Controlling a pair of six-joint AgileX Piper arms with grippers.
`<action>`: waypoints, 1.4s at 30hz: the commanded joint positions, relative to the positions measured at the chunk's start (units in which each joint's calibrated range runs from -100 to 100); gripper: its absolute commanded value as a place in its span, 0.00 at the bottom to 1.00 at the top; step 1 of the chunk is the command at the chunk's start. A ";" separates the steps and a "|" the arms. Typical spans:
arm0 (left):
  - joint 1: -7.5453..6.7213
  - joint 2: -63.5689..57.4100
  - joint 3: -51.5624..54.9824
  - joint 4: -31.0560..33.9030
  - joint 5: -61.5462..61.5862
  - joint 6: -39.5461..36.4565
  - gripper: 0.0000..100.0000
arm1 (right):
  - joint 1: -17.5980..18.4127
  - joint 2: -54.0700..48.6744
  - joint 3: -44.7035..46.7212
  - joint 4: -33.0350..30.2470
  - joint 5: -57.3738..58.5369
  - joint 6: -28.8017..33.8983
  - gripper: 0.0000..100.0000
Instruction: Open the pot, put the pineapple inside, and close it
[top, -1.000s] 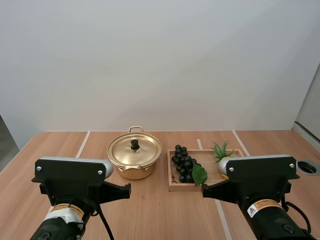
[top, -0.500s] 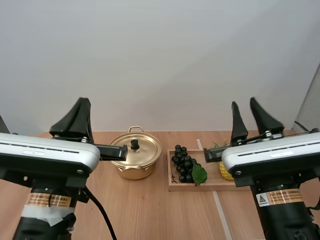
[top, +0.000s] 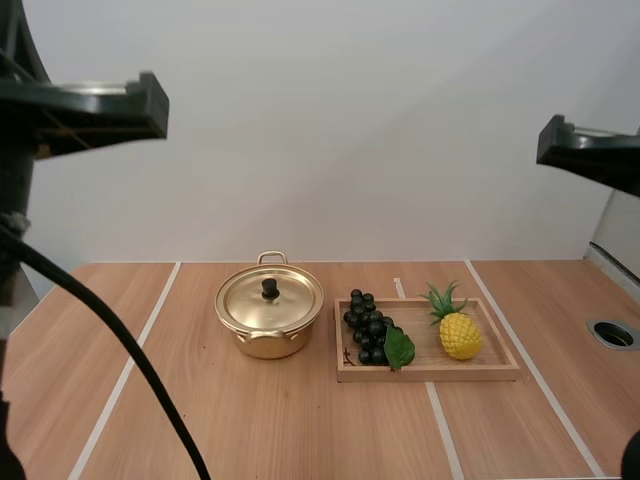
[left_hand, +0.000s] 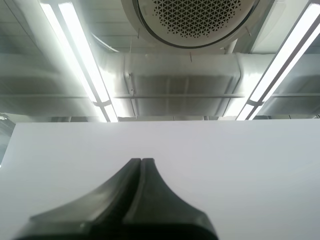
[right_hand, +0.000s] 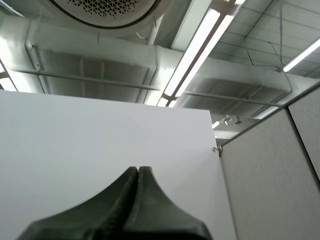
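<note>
Gold pot (top: 265, 343), lid (top: 290, 300) on, sits beside the wooden tray (top: 430, 372) whose right end holds the pineapple (top: 459, 334); my left gripper (left_hand: 141, 161) and right gripper (right_hand: 138, 169) are pressed together, so I'd spread one squarely over the knob (top: 269, 289).

L tool (left_hand: 141, 161) & R tool (right_hand: 138, 169) swung up; pineapple (top: 460, 335) now unhidden.

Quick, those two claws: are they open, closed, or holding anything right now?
Left gripper: closed, fingers pressed together, holding nothing.
Right gripper: closed, fingers pressed together, holding nothing.
</note>
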 joint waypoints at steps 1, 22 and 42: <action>-0.20 5.00 -9.77 -1.27 6.32 1.74 0.00 | -0.23 3.03 -11.03 1.08 15.87 -3.18 0.00; 2.17 37.13 -50.33 3.99 70.92 -0.97 0.00 | -7.69 30.66 -39.40 -2.74 62.62 -0.17 0.00; 2.17 55.99 -50.33 10.94 96.63 -6.95 0.00 | -8.69 55.38 -48.26 -33.77 112.13 26.59 0.00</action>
